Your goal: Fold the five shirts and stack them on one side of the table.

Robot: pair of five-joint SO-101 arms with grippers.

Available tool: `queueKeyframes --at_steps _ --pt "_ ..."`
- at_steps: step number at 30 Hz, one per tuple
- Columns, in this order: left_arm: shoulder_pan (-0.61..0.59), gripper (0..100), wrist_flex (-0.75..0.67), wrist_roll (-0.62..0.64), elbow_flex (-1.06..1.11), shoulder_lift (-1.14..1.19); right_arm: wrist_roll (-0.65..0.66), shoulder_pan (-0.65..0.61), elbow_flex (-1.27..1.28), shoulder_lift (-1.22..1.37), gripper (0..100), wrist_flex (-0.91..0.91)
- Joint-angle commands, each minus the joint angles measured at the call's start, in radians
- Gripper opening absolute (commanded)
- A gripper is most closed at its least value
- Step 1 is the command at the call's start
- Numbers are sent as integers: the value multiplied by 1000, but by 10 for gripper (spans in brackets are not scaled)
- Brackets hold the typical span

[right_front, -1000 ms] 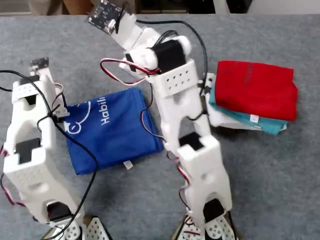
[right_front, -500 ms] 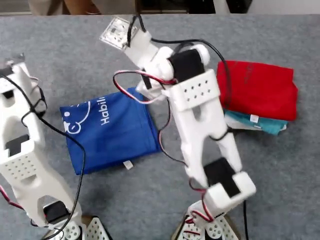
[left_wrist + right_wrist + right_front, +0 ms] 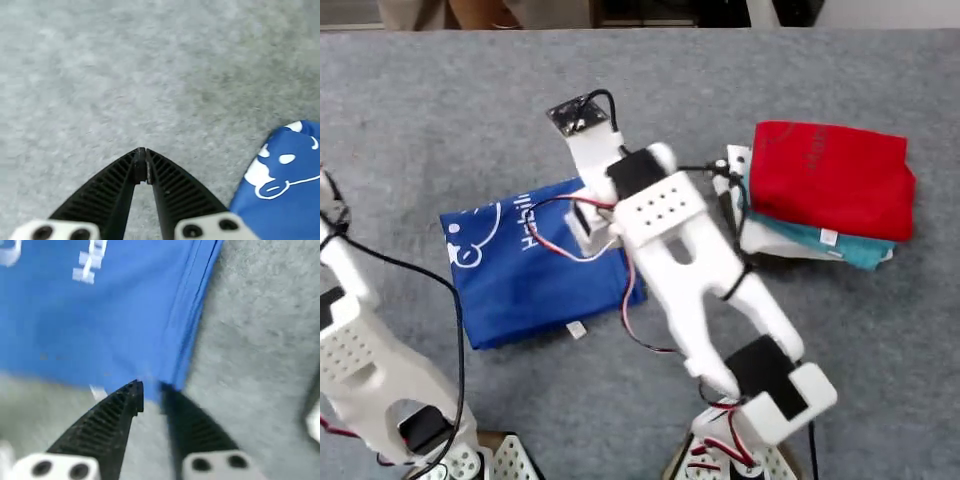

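— Right wrist view: the right gripper is empty, jaws a little apart, tips right at the blue shirt's folded edge.
— Which edge?
— The one facing the stack at the tabletop's right edge. It runs straight away from the jaws.
— And the left gripper?
— Pinched together on nothing, over bare tabletop off the shirt's left corner. The right one's nearer, I'd say.

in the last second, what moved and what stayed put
The right arm swung in over the blue shirt; the right gripper is now at its edge nearest the stack, slightly open, holding nothing. The left arm drew back leftward, left gripper shut over bare table. The blue shirt and red-topped stack stayed put.
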Motion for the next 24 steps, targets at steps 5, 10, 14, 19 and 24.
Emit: queueKeyframes --at_steps 5,10,14,19,24 --pt "-75 18 5 -89 112 -202 -287 -71 1 125 386 -187" --pt "-107 18 -81 -110 219 -277 -433 -93 1 255 387 -218" --pt "-120 18 -133 -120 307 -332 -460 -93 5 315 387 -213" --pt "-110 18 -173 -130 399 -380 -466 -93 -1 355 387 -229" --pt "-109 18 -178 -130 427 -406 -466 -90 -1 430 387 -264"
